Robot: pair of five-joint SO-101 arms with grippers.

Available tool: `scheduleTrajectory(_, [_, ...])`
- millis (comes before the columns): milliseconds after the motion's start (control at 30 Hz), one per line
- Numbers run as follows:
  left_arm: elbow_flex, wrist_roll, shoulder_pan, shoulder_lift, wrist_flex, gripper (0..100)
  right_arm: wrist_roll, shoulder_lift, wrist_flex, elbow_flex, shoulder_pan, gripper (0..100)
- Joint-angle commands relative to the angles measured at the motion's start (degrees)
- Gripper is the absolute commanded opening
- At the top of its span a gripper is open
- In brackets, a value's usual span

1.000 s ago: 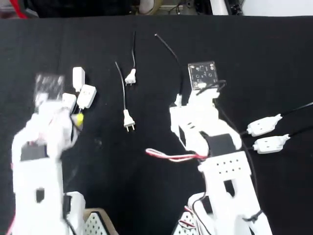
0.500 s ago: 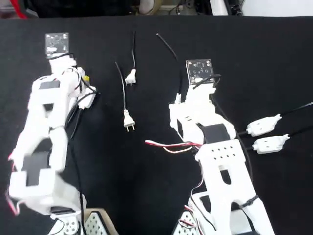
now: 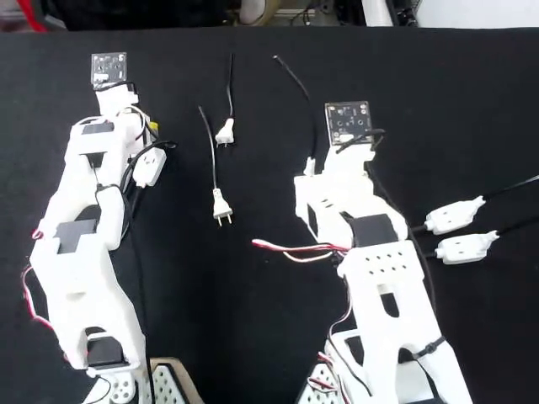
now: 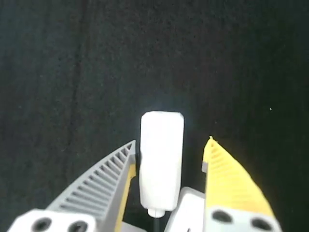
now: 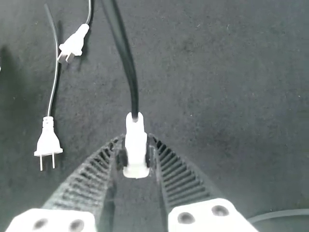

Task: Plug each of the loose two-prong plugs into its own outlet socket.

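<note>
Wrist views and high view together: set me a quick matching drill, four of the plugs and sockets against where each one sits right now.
Things:
1. thick-corded plug
2. lone socket
3. pair of sockets
4. loose plugs

Places:
a. lying on the table between the two arms
b. clamped in the right gripper
c. between the open fingers of the left gripper
d. beside the right arm, on its outer side

Pairs: 1-b, 2-c, 3-d, 4-a

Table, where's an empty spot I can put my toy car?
The far right corner of the table, beyond the two outlet sockets, is bare. So is the patch between the arms, nearer than the closest loose plug. It's crowded around the left arm's sockets.
</note>
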Motion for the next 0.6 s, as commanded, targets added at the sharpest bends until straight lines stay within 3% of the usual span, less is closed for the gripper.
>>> scheduleTrajectory(0, [-3.12,0.35,0.22,-0.7,-1.23,22,0.0,0.04,-1.23,-0.31,0.53,1.1])
scheduleTrajectory(233, [-3.82,0.26,0.84,4.31,-4.31,22,0.0,0.04,-1.23,-0.22,0.53,1.1])
scheduleTrajectory(467, [-13.14,0.7,0.4,7.03,5.19,22,0.0,0.04,-1.23,-0.22,0.53,1.1])
scheduleTrajectory(567, [-13.41,0.35,0.75,7.12,5.19,14,0.0,0.04,-1.23,-0.22,0.53,1.1])
